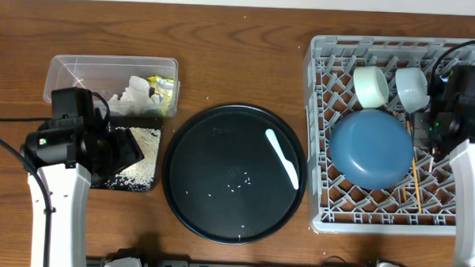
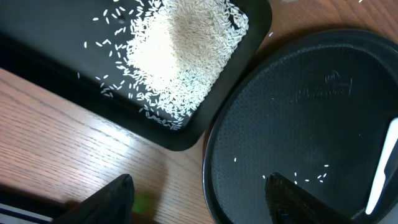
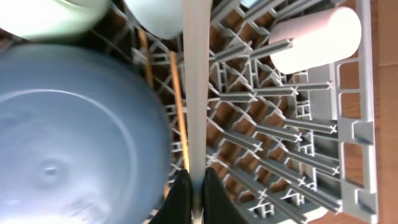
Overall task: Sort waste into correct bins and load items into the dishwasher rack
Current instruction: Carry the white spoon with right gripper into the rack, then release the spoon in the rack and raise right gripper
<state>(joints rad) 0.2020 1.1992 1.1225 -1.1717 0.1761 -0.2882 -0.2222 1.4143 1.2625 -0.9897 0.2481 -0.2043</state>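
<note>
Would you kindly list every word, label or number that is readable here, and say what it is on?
Nothing can be read outright.
Embossed lettering on the round black tray: too faint to read.
Yellow-green wrapper in the clear tub: any print too small.

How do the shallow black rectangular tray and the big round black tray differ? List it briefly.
Shape: the rectangular tray has straight sides and rounded corners; the round tray is a circle.
Size: the round tray is clearly the bigger.
Contents: the rectangular tray holds a heap of rice; the round tray holds a white knife and only a few stray grains.
Shared: both are black and shallow, side by side on the wooden table.
</note>
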